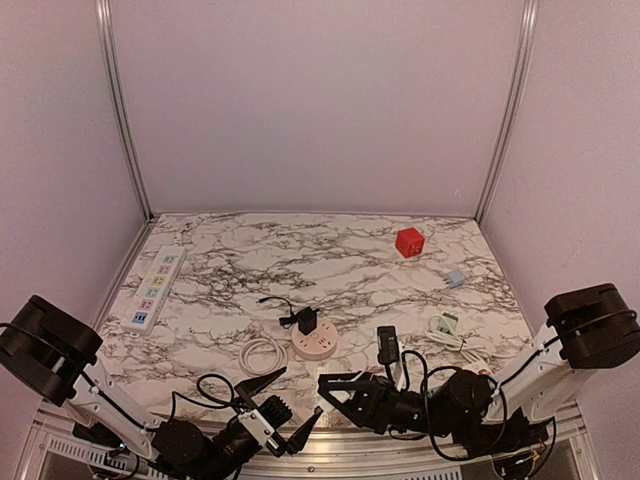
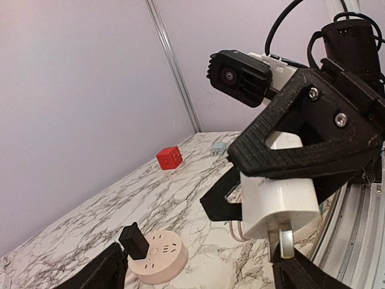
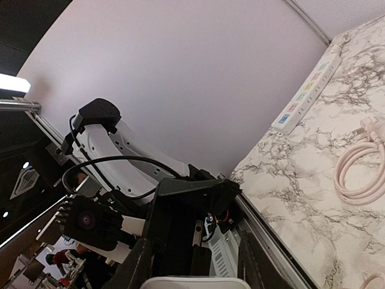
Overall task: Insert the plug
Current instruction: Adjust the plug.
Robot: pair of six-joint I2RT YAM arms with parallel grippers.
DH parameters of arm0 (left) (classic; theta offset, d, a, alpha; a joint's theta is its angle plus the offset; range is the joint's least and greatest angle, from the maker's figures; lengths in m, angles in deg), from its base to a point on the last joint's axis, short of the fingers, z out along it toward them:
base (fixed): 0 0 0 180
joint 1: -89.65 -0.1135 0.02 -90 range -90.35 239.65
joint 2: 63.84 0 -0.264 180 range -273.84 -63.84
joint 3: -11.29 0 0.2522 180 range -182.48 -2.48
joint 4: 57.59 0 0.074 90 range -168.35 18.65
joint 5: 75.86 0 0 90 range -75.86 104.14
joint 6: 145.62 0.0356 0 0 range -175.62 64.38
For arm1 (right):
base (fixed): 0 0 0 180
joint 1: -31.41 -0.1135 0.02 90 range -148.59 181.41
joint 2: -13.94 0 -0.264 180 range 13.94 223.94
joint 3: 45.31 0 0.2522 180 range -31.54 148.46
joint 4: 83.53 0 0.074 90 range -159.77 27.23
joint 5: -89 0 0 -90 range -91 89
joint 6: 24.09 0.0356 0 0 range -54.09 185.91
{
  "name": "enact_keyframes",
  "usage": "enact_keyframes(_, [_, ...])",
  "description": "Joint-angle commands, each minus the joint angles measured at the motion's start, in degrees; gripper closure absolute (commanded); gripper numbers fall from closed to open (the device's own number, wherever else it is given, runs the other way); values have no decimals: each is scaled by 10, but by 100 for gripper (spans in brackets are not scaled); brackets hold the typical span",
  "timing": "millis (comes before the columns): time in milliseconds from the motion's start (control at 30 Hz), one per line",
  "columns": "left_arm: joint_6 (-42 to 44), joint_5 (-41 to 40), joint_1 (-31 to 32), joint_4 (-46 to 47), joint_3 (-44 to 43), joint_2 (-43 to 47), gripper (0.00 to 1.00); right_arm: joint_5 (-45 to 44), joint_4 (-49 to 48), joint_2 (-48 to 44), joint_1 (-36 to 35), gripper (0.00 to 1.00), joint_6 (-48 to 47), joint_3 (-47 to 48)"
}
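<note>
Reach favours our right end effector (image 1: 325, 388), grasping the white plug (image 2: 280, 205) prongs-down, with the round socket (image 1: 314, 345) just ahead of it and lower; our left end effector (image 1: 303, 392) sits released alongside.

- A white power strip (image 3: 304, 99) with coloured sockets lies on a marble table (image 3: 289, 205), by a pale wall.
- A pale pink coiled cable (image 3: 361, 171) lies at right.
- The left arm (image 3: 120, 144), white and black, is at left.
- The edge of the white plug (image 3: 192, 282) shows at the bottom, in the right gripper (image 3: 195, 265).
</note>
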Motion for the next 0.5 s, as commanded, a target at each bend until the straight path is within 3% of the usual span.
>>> enact_keyframes(0, [-8,-126,-33,129,19,32,15,51,49,-19,-28,69,-9,-15])
enact_keyframes(467, [-17,-128,-40,129,33,48,15,78,196,-43,-28,70,-46,37])
